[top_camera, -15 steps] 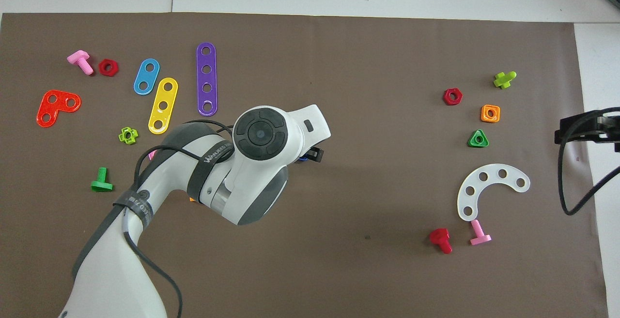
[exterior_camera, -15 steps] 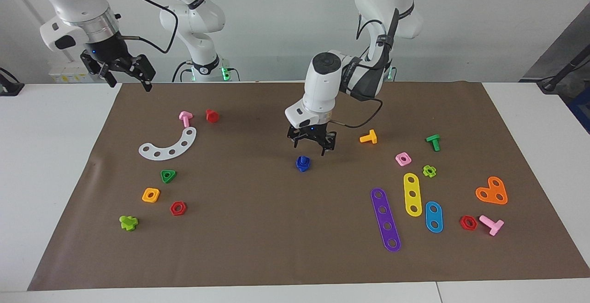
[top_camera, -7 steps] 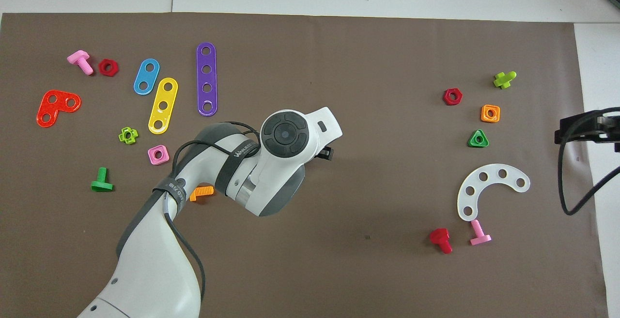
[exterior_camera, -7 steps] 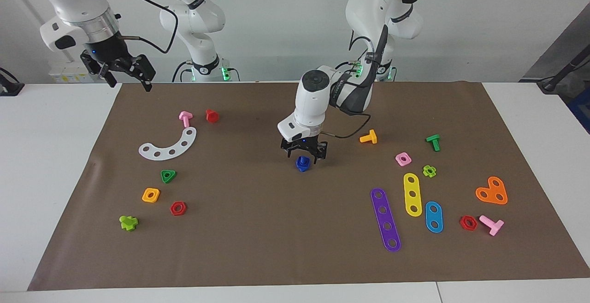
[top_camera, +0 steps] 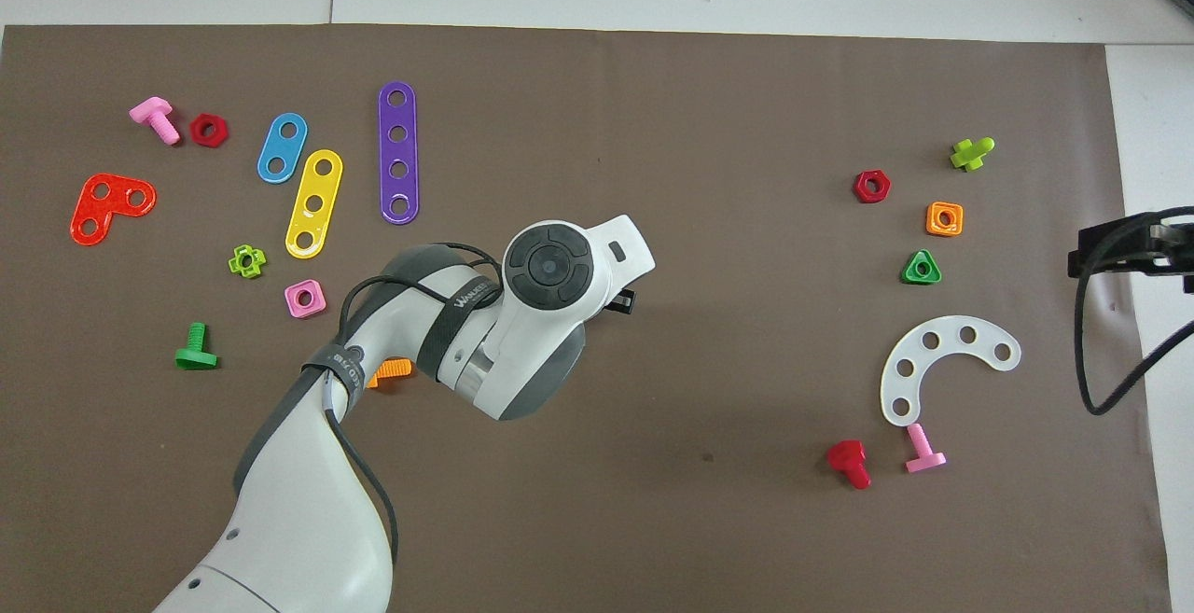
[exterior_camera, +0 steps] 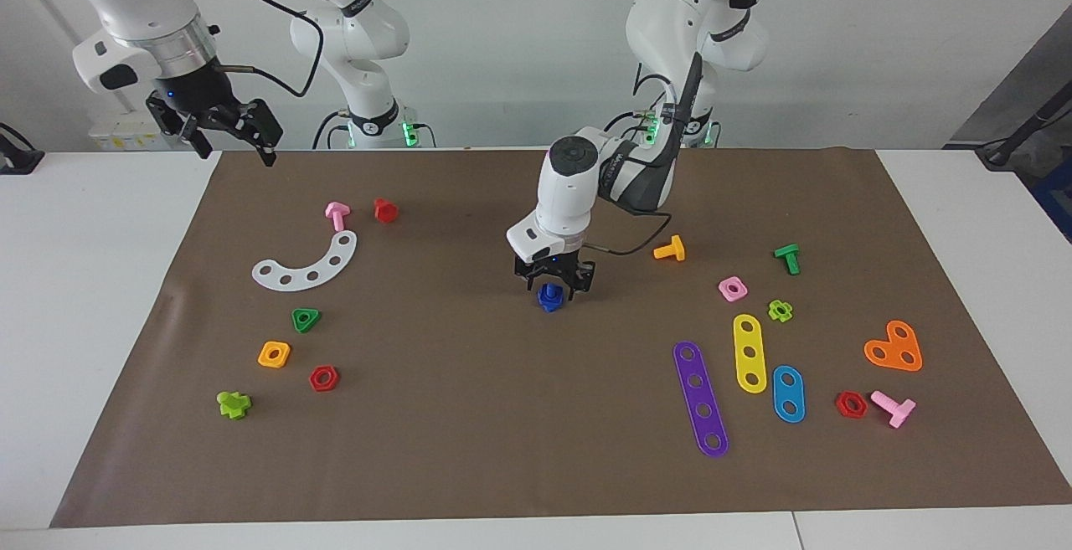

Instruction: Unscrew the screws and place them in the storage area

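The blue screw [exterior_camera: 550,297], a bolt with its nut, stands on the brown paper mat [exterior_camera: 502,433] near the mat's middle. My left gripper [exterior_camera: 558,285] is low over it, open, with one finger on each side of the screw's top. In the overhead view the left arm's hand [top_camera: 550,268] hides the screw. My right gripper [exterior_camera: 234,146] waits open and empty in the air over the mat's edge at the right arm's end; it also shows in the overhead view [top_camera: 1082,254].
Toward the left arm's end lie an orange bolt [exterior_camera: 670,249], pink nut [exterior_camera: 732,288], green bolt [exterior_camera: 787,258], and purple [exterior_camera: 700,398], yellow [exterior_camera: 749,352] and blue strips [exterior_camera: 788,393]. Toward the right arm's end lie a white curved strip [exterior_camera: 308,263], a red bolt [exterior_camera: 385,210] and several nuts.
My left gripper has moved over the blue screw and come down, so its fingers now straddle it. The right arm has not moved.
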You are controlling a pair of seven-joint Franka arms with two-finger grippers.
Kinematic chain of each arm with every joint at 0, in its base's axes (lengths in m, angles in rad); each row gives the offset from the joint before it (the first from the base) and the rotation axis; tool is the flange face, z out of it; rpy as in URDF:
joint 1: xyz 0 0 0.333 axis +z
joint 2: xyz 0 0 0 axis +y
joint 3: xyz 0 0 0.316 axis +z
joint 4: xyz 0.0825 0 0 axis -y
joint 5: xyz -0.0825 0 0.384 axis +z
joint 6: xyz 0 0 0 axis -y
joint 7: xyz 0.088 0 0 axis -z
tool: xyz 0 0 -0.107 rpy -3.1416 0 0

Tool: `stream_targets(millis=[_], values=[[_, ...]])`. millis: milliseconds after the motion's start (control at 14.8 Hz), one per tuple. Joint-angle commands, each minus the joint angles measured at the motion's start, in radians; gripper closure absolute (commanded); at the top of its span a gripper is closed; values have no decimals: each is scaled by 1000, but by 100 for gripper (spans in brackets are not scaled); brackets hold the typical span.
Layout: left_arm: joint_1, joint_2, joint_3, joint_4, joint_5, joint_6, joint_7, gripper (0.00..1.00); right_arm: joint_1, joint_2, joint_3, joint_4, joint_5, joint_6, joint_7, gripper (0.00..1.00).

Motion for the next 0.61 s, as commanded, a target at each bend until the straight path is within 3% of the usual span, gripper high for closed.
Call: stream_targets(millis=[0,540], values=[[-16,-7,15,-23,20,25,-23,16,-5,-17,2,-17,2,0,-21,0],[-14,-8,16,-28,22,28,-23,23,-5,-17,2,-15,2,0,-21,0]])
